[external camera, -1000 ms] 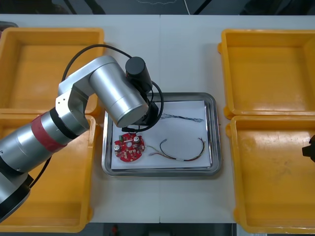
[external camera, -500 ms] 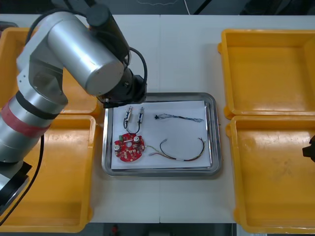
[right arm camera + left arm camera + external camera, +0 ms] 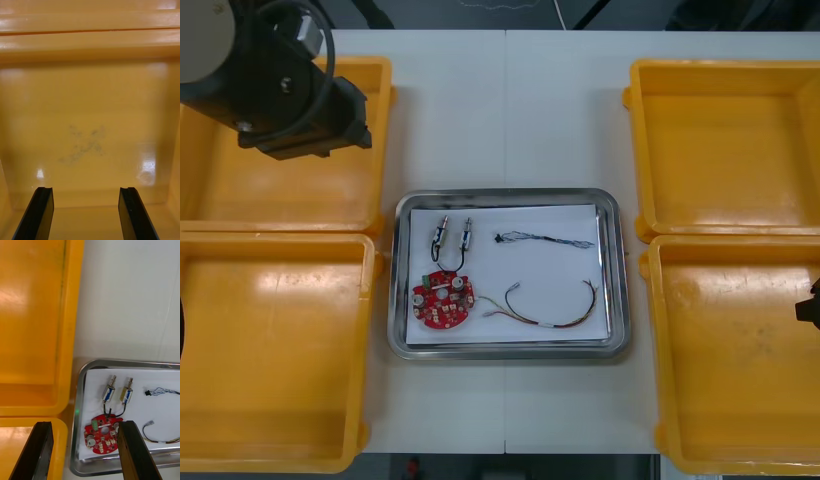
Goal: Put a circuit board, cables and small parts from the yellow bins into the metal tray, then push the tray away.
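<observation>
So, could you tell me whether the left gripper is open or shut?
Open: the left gripper shows both fingers standing well apart, holding nothing.

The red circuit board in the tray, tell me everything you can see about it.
The circuit board is round and red, with a hole at its middle, small white and silvery components and a green piece at one edge. It lies flat on the white inside of the metal tray, in the tray's near left corner. The black cable of two small metal parts overlaps its far edge. The left gripper, open, hangs clear of it.
</observation>
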Motion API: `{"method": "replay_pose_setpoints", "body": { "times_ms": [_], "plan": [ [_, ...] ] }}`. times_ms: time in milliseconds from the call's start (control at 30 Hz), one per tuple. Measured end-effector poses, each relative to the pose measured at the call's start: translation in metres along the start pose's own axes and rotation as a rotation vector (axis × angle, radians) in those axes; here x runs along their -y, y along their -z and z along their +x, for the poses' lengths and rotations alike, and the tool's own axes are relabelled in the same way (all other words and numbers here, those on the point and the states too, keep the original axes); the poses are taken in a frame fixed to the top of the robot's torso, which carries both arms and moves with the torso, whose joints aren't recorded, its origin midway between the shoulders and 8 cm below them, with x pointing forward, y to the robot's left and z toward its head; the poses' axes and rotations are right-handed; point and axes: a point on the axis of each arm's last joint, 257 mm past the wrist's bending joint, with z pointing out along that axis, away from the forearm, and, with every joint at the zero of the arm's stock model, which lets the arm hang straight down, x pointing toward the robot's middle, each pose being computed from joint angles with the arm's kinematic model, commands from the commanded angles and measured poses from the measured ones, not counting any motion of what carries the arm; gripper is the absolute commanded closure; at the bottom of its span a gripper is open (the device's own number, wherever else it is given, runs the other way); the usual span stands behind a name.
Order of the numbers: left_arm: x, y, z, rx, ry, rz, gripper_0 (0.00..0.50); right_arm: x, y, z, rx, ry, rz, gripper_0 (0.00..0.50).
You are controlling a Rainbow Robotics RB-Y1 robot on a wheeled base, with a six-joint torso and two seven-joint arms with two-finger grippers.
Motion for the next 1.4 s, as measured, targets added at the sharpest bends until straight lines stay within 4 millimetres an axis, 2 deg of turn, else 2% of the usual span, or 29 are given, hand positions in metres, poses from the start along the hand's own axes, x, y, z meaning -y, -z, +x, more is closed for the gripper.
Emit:
{"method": "replay_pose_setpoints", "body": {
  "times_ms": [100, 267, 433, 600, 800, 967, 1133, 1400],
  "plan": [
    [-0.013, 0.011, -0.010, 0.020, -0.059, -0.002, 0.000, -0.001, 0.000, 0.000, -0.001, 0.002, -0.005, 0.000],
    [-0.037, 0.020, -0.013, 0.021, -0.103, -0.006, 0.000, -0.011, 0.001, 0.002, -0.010, 0.016, -0.043, 0.000],
    [-0.072, 0.022, -0.003, 0.015, -0.057, -0.043, 0.000, -0.022, 0.006, 0.001, -0.019, 0.053, -0.086, 0.000],
    [-0.106, 0.020, 0.013, -0.005, -0.032, -0.083, 0.000, -0.046, 0.016, -0.010, -0.018, 0.114, -0.141, 0.000],
    [-0.141, 0.014, 0.038, -0.054, -0.091, -0.124, 0.000, -0.089, 0.021, -0.029, 0.004, 0.254, -0.190, 0.000],
    [-0.158, 0.015, 0.055, -0.068, -0.129, -0.144, 0.000, -0.136, 0.024, -0.037, 0.009, 0.407, -0.231, 0.000],
    [-0.173, 0.015, 0.073, -0.087, -0.103, -0.152, 0.000, -0.179, 0.025, -0.033, -0.004, 0.571, -0.252, 0.000],
    [-0.191, 0.010, 0.106, -0.140, -0.083, -0.177, 0.000, -0.231, 0.018, -0.019, -0.013, 0.785, -0.234, 0.000]
  ]
}}
